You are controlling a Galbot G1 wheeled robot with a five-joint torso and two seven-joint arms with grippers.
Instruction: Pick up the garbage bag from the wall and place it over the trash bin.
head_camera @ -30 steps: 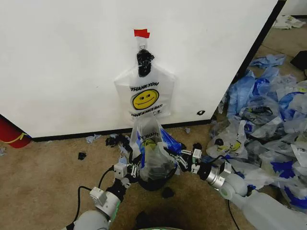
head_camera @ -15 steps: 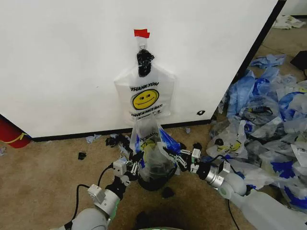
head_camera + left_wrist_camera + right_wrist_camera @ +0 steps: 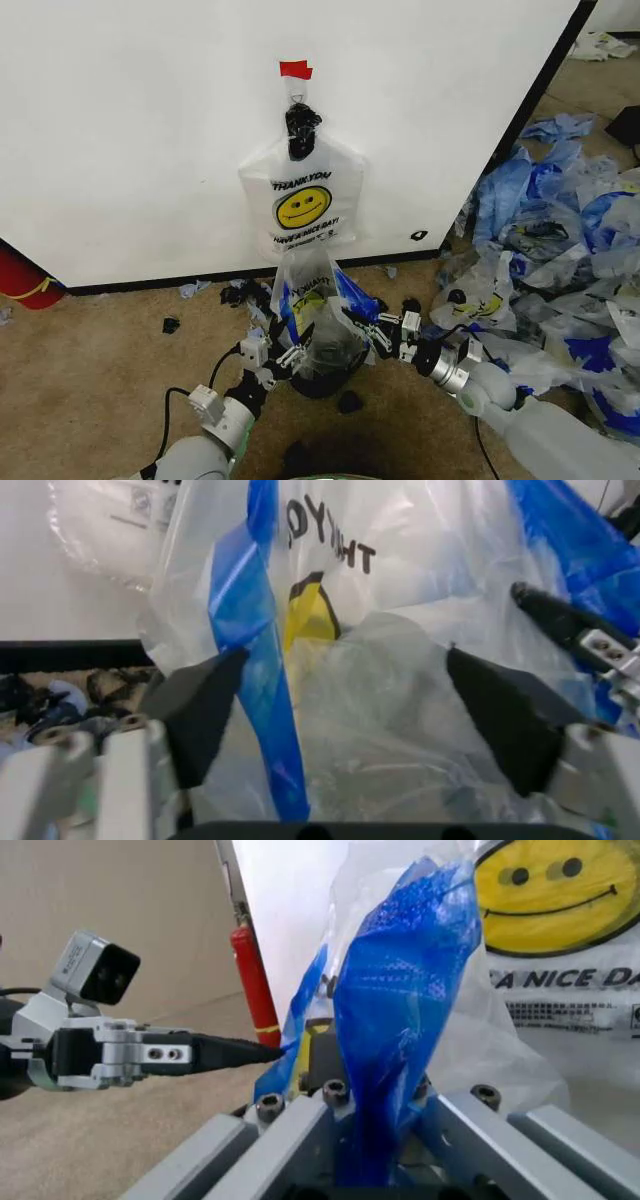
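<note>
You've got the trash bin on the floor just in front of the wall, and the garbage bag stands in it, rising above its rim. Left gripper sits at the bin's left side, right gripper at its right, the bag between them. Directly behind, another bag hangs on the wall. To your right, a pile of bags covers the floor.
</note>
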